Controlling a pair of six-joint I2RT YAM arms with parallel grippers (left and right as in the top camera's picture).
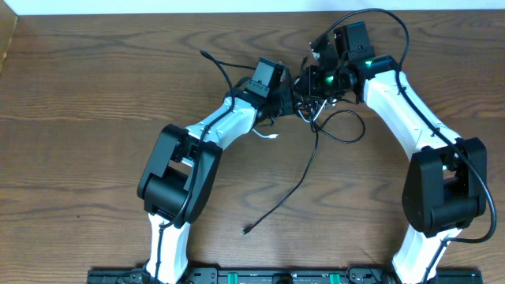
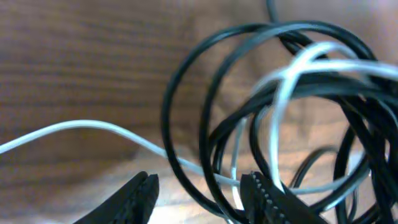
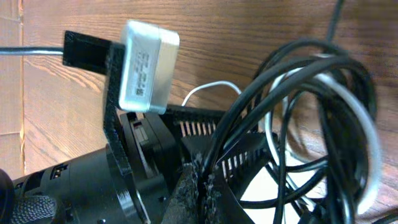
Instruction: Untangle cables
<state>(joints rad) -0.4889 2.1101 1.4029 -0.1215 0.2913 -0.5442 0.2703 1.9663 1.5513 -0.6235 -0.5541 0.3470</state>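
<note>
The black cable (image 1: 304, 177) and the white cable (image 1: 270, 135) are bunched in a tangle at the far middle of the table, between my two grippers. My left gripper (image 1: 290, 96) is open; in the left wrist view its fingers (image 2: 202, 194) straddle black cable loops (image 2: 186, 74) and a strand of the white cable (image 2: 81, 126). My right gripper (image 1: 309, 85) is shut; in the right wrist view its fingers (image 3: 203, 186) pinch a black cable strand (image 3: 280, 68), with a white cable loop (image 3: 368, 127) hanging beside it.
One long black tail runs toward the front and ends in a small plug (image 1: 246, 230). Another black end (image 1: 203, 54) lies just behind the tangle. The left arm's wrist camera box (image 3: 146, 65) sits close to my right gripper. The table is brown wood (image 1: 95, 118).
</note>
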